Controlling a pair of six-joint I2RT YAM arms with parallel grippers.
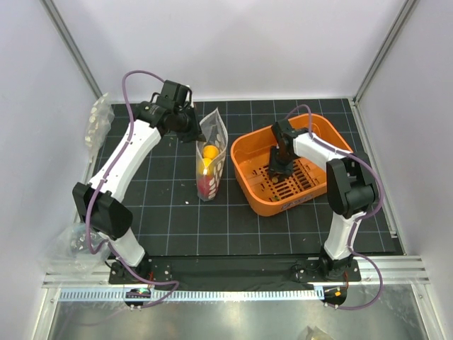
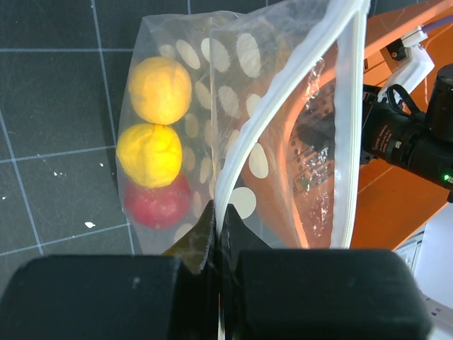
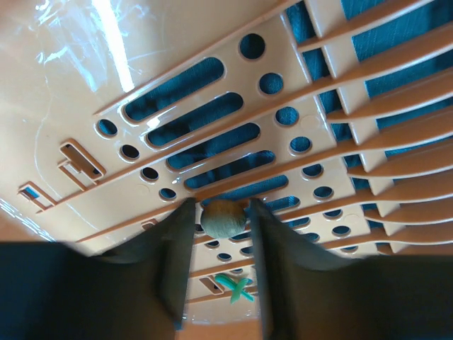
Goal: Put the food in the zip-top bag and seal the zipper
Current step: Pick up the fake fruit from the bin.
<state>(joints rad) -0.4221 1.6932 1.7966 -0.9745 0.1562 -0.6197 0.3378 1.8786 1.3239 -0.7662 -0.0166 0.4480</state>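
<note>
Down in the orange basket [image 1: 311,122], the right gripper [image 3: 220,209] has a small ball [image 3: 223,221] between its narrow fingers; I cannot tell if they squeeze it. The left gripper [image 2: 218,216] pinches the dotted bag [image 2: 212,71], with three fruits [image 2: 150,154] inside.

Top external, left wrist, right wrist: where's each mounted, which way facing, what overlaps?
Top external: above and behind the bases, looking down on the table; both arms whole.
Left wrist: looks along the shut left gripper, pinching the rim of the zip-top bag; three fruits inside.
Right wrist: looks down at the floor of the orange basket; right gripper straddles a small round piece.
Shared: top external and left wrist both show bag, fruits, basket.
</note>
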